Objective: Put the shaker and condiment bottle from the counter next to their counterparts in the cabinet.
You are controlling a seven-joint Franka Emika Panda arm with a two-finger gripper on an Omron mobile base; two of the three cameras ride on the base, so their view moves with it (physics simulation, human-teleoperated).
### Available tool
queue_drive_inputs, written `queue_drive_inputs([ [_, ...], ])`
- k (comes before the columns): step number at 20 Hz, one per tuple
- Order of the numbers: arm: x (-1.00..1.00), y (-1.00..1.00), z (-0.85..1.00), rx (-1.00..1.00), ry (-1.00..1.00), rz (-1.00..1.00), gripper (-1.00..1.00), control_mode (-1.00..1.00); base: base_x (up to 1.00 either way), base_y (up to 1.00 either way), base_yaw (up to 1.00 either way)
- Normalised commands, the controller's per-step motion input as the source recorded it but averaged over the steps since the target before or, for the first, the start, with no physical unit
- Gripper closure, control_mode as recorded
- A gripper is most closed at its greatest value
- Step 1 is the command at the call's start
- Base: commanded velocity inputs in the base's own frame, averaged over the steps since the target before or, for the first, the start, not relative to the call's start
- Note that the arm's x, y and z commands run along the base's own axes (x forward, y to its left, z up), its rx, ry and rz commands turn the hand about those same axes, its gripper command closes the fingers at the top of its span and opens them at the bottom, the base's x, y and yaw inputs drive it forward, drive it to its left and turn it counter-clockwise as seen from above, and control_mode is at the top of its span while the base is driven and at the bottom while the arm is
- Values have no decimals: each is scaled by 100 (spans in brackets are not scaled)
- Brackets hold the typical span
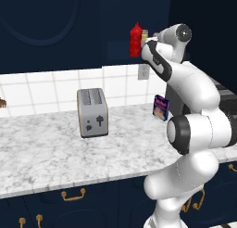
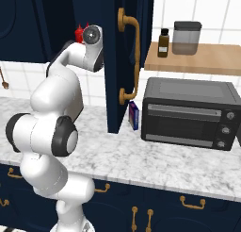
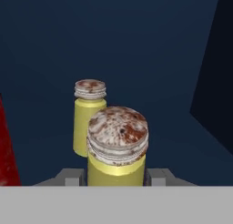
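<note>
Up inside the navy cabinet [image 3: 136,45], my gripper [image 3: 116,175] has a finger close against each side of the olive-yellow shaker [image 3: 117,132] with its speckled cap. The shaker stands upright on the shelf. Just behind it to the left stands a second, paler shaker [image 3: 89,114]. A red squeeze bottle [image 3: 7,145] shows at the left edge. The left base view has a red bottle [image 1: 135,39] on the cabinet shelf [image 1: 118,51] with a bit of yellow shaker [image 1: 144,34] beside it, and my wrist covers the hand. Two red nozzles [image 2: 80,32] peek above my arm.
The marbled counter [image 1: 55,148] carries a grey toaster [image 1: 92,112] and a small purple box [image 1: 160,107]. The open cabinet door [image 2: 127,61] hangs just right of my arm. A black toaster oven [image 2: 188,113] sits further right under a wooden shelf [image 2: 197,61] holding jars.
</note>
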Motion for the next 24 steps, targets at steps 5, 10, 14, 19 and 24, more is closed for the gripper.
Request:
queue_drive_inputs([
  [5,0,-14,0,0,0,0,-100,-100,0,0,0],
  [10,-6,-11,0,0,0,0,-100,-100,0,0,0],
  [14,-21,-4,1,0,0,0,-100,-100,0,0,0],
  [19,-23,0,8,0,0,0,-100,-100,0,0,0],
  [24,-31,0,16,0,0,0,-100,-100,0,0,0],
])
